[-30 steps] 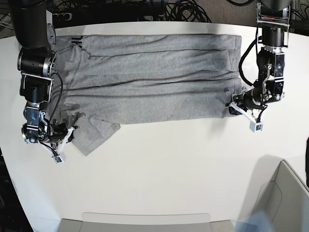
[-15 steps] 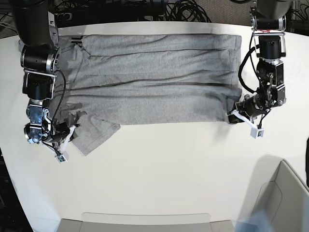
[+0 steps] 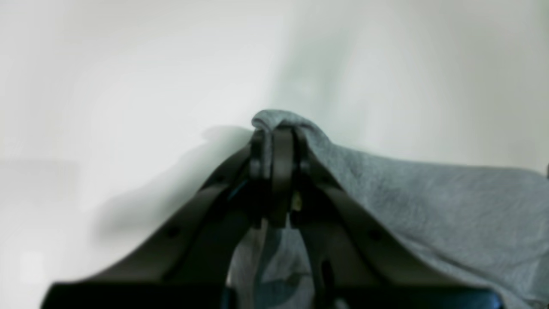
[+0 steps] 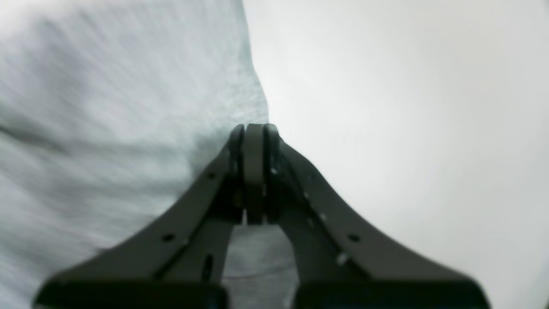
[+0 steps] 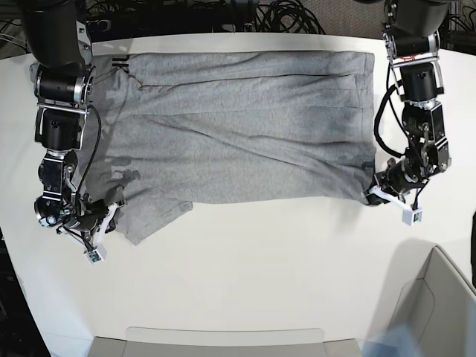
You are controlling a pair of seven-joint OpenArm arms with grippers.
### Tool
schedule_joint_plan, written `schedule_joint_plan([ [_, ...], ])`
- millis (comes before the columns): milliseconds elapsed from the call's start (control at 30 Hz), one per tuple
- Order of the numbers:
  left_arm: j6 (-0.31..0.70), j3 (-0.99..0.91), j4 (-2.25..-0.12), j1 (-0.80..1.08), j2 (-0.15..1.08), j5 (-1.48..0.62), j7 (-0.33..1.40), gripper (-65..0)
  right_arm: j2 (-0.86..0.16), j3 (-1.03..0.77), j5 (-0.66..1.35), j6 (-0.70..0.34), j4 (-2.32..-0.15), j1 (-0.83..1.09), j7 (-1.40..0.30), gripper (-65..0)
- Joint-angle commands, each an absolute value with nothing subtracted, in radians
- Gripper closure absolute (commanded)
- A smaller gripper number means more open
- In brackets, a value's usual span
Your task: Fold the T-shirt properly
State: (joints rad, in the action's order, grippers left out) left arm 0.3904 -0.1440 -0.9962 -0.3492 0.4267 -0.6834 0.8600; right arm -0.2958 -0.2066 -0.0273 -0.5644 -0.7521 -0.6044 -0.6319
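Observation:
The heather-grey T-shirt lies spread flat across the white table, with a bit of black lettering showing at its far left corner. In the base view my left gripper sits at the shirt's near right corner. In the left wrist view that left gripper is shut, with a fold of the grey T-shirt pinched and draped over its tips. My right gripper is at the sleeve on the left. In the right wrist view the right gripper is shut at the edge of the T-shirt.
A pale open box stands at the front right corner. A shallow white tray runs along the front edge. Black cables lie behind the table's far edge. Both arms hang over the table's left and right sides.
The left gripper has shut on the shirt's right corner. Both grippers have moved toward the table's front edge, dragging the shirt's near edge and the sleeve with them.

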Motion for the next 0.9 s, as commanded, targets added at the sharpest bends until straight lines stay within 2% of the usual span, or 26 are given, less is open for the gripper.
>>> schedule_joint_plan([
  [0,0.394,-0.147,-1.012,-0.381,0.444,-0.696,0.842,0.0,-0.315,-0.209,-0.005,-0.565,-0.768,-0.645,-0.621,0.0],
  [267,0.394,-0.147,-1.012,-0.392,0.443,-0.696,0.842,0.0,-0.326,-0.216,0.021,-0.565,-0.774,-0.650,-0.621,0.0],
  [467,0.395,-0.147,-1.012,-0.387,0.443,-0.696,0.842,0.0,-0.332,-0.341,0.016,-0.565,-0.809,-0.650,-0.621,0.0],
  [867,0.395,-0.147,-1.046,-0.384,0.443,-0.699,0.843,0.0,-0.348,-0.344,0.015,-0.565,-0.840,-0.642,-0.625,0.0],
])
